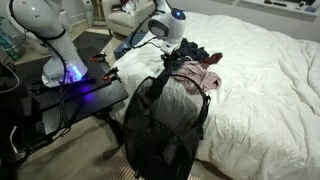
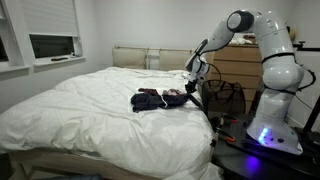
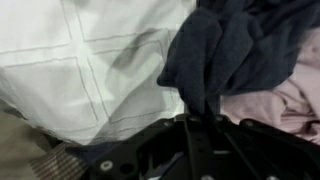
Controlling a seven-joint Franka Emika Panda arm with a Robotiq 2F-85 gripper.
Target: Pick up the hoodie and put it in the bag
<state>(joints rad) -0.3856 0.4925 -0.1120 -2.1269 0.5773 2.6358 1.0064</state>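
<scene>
The dark navy hoodie (image 1: 197,54) lies crumpled on the white bed near its edge, and it shows in both exterior views (image 2: 150,99). In the wrist view the hoodie (image 3: 240,45) fills the upper right. My gripper (image 3: 200,112) is shut on a fold of the hoodie's edge, fingers pressed together around the fabric. It sits at the bedside end of the hoodie (image 1: 174,57) (image 2: 190,88). The black mesh bag (image 1: 163,125) stands open beside the bed, just below the gripper, and it also shows in an exterior view (image 2: 223,97).
A pink garment (image 1: 205,79) (image 3: 285,100) lies under and beside the hoodie. The white duvet (image 3: 80,60) covers the bed. The robot base and a black table with cables (image 1: 70,95) stand next to the bag. A dresser (image 2: 240,72) stands behind the bag.
</scene>
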